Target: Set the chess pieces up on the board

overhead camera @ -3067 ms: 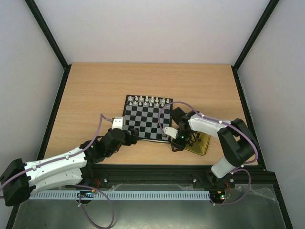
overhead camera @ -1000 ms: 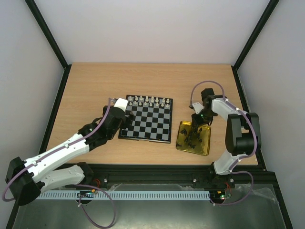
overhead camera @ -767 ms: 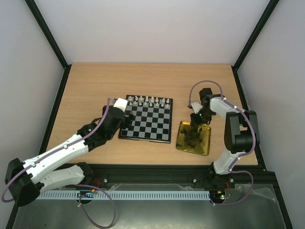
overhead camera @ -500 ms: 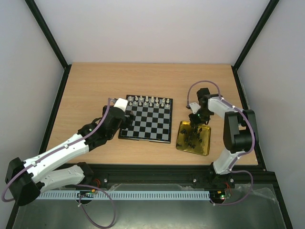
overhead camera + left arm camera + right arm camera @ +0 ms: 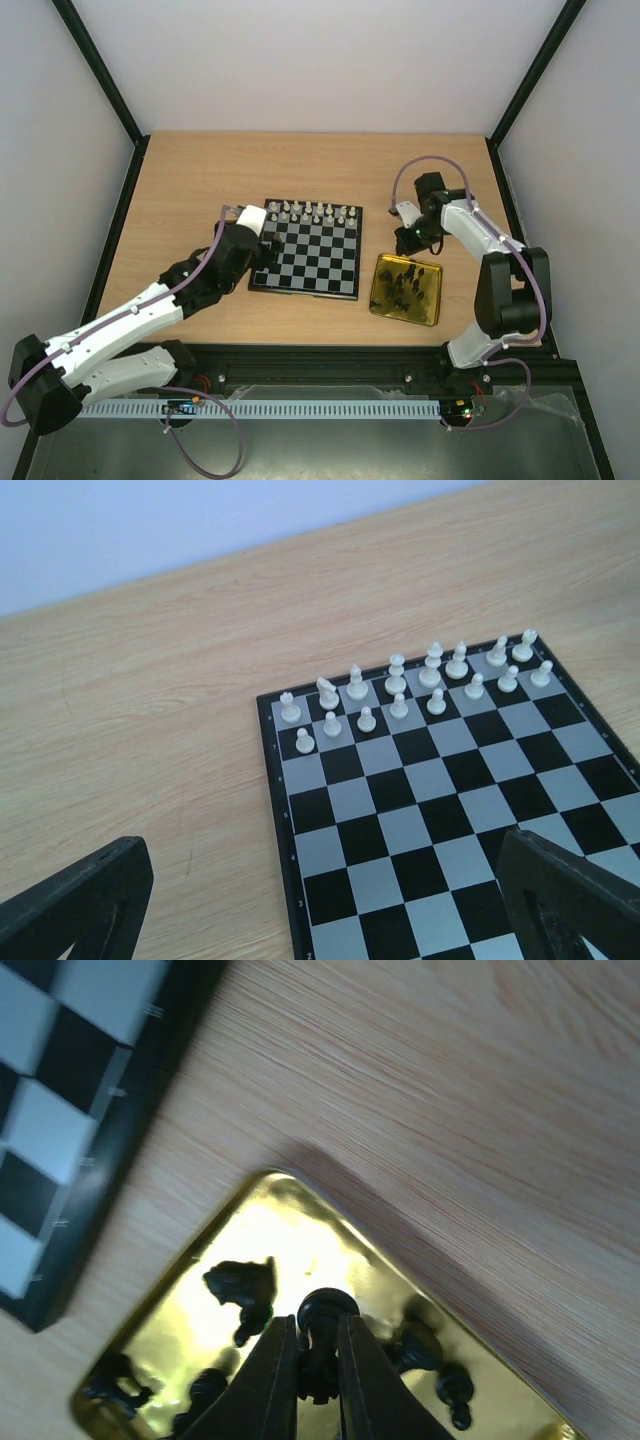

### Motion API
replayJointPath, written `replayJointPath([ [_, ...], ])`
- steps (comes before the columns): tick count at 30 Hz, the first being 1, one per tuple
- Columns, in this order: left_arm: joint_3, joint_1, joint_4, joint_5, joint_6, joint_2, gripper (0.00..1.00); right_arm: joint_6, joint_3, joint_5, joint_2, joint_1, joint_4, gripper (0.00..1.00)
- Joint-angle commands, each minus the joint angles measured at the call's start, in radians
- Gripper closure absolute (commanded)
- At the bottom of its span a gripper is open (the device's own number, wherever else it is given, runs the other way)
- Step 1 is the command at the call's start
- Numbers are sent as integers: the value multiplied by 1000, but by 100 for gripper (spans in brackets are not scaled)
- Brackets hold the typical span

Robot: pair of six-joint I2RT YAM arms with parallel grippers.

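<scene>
Light wood tabletop (image 5: 180, 180) with black-framed walls around it. Nearest on the right is a shiny gold tray (image 5: 378, 300) with a handful of black pieces (image 5: 240, 1282) lying loose in it. The right pincer (image 5: 315, 1340) hangs over the tray's far side, fingers squeezed narrow on one black piece (image 5: 322, 1315), held upright by its stem. The board (image 5: 310, 262) sits mid-table just left of the tray, not touching it. The left pincer (image 5: 322, 848) is at the board's left edge, jaws spread wide, nothing in them. The white pieces (image 5: 397, 667) fill the board's two far rows, and the rest of its squares are bare.
</scene>
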Motion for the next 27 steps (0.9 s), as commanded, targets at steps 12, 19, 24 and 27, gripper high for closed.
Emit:
replayJointPath([
  [12,24,157,-26,-2,-53,9,1,-48,61,-13,-17,418,-94,97],
  [19,21,166,-28,-32,-57,7,1,-47,55,12,59,506,-70,95],
  [24,20,167,-30,-35,-55,11,1,-44,59,7,95,526,-50,95],
  [27,21,166,-31,-36,-53,13,1,-42,61,11,113,529,-40,95],
])
